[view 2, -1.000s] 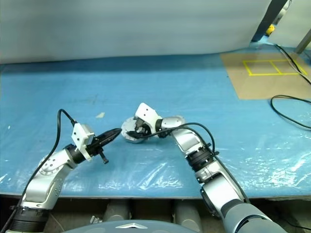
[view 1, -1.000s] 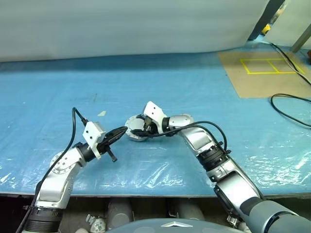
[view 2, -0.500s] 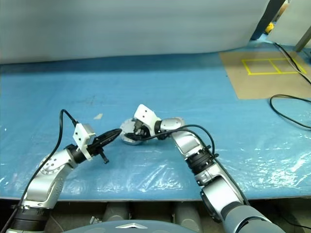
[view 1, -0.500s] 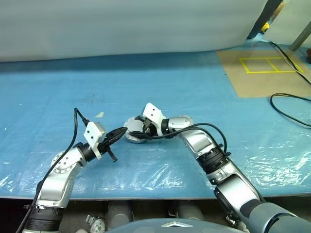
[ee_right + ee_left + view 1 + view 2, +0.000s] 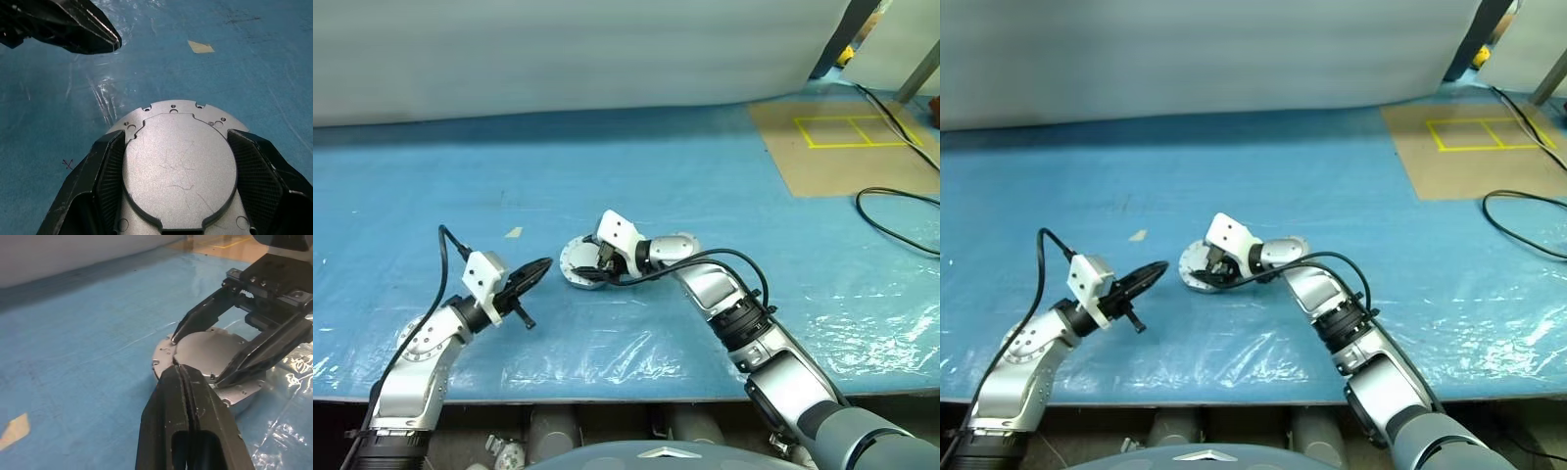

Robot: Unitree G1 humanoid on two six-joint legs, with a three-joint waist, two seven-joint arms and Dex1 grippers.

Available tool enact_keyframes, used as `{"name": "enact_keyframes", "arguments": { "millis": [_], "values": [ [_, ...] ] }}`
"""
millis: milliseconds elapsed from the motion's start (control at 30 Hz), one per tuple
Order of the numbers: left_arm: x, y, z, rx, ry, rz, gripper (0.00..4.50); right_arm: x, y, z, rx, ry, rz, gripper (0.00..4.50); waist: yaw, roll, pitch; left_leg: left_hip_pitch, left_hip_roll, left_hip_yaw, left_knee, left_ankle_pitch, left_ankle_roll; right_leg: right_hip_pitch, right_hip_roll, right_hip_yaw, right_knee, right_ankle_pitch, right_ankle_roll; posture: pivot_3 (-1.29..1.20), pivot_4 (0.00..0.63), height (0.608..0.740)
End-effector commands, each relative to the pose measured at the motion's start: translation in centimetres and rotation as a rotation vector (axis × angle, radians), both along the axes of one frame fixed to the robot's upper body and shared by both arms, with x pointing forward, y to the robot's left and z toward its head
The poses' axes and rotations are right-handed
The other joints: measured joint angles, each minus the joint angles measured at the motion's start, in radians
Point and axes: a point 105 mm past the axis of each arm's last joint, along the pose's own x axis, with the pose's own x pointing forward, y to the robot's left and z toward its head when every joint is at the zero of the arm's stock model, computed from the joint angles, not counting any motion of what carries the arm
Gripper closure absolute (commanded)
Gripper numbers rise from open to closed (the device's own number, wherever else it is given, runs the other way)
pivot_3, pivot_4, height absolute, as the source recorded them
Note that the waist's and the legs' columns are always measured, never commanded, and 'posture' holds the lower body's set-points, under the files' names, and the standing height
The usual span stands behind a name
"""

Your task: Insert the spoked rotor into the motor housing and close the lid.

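Observation:
The motor housing (image 5: 574,265) lies on the blue sheet near the table's middle, a flat grey lid (image 5: 178,171) on top of it. My right gripper (image 5: 598,262) reaches in from the right, and its fingers (image 5: 110,164) press the lid's raised round panel from both sides. To the housing's left my left gripper (image 5: 545,263) hangs shut and empty, its tips a short gap from the housing's rim (image 5: 161,355). The spoked rotor is hidden.
A small yellow tape scrap (image 5: 517,231) lies behind the left gripper. A cardboard sheet with yellow tape lines (image 5: 847,142) sits at the far right, and a black cable (image 5: 901,217) curls in front of it. The blue sheet is crinkled near the table's front edge (image 5: 607,392).
My left gripper, still shut, has drawn back to the left, away from the housing's rim. The right gripper has kept its hold and place.

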Motion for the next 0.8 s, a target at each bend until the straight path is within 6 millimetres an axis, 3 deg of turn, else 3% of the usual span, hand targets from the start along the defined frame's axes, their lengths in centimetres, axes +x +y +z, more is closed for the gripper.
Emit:
{"name": "enact_keyframes", "arguments": {
  "millis": [33, 367, 467, 633, 800],
  "values": [
    [-0.1, 1.4, 0.6, 0.012, -0.033, 0.034, 4.5, -1.6, -2.4, -6.4, -0.241, 0.167, -0.017, 1.55, 0.0, 0.001, -0.002, 0.0, 0.0, 0.0, 0.0, 0.0, 0.0, 0.0, 0.0, 0.0, 0.0, 0.0, 0.0, 0.0, 0.15, 0.74],
    [0.3, 1.2, 0.4, 0.013, -0.038, 0.024, 4.5, -1.9, -3.2, -7.3, -0.307, 0.193, -0.024, 1.55, 0.003, 0.001, -0.014, 0.001, 0.0, 0.0, 0.0, 0.0, 0.0, 0.001, -0.001, 0.0, 0.0, -0.001, 0.001, 0.0, 0.15, 0.74],
    [0.3, 1.0, 0.4, 0.013, -0.037, 0.018, 4.5, -1.9, -1.7, -5.8, -0.181, 0.221, -0.032, 1.55, 0.003, 0.0, -0.015, 0.001, 0.0, 0.0, 0.0, 0.0, 0.0, 0.002, -0.001, 0.0, 0.0, -0.001, 0.001, 0.0, 0.15, 0.74],
    [0.5, 0.5, 0.5, 0.013, -0.038, 0.006, 4.5, -0.1, -0.8, -4.2, -0.082, 0.152, -0.111, 1.55, -0.002, -0.001, -0.016, 0.0, 0.0, 0.0, -0.001, 0.0, 0.0, 0.0, 0.0, 0.0, 0.0, -0.001, 0.001, 0.0, 0.15, 0.74],
    [0.5, 0.4, 0.5, 0.016, -0.038, 0.001, 4.5, 0.4, -1.0, -4.5, -0.108, 0.112, -0.12, 1.55, -0.014, -0.001, -0.016, 0.001, 0.001, 0.0, -0.001, 0.0, 0.0, 0.0, 0.001, 0.0, 0.001, -0.001, 0.001, 0.0, 0.15, 0.74]
  ]
}}
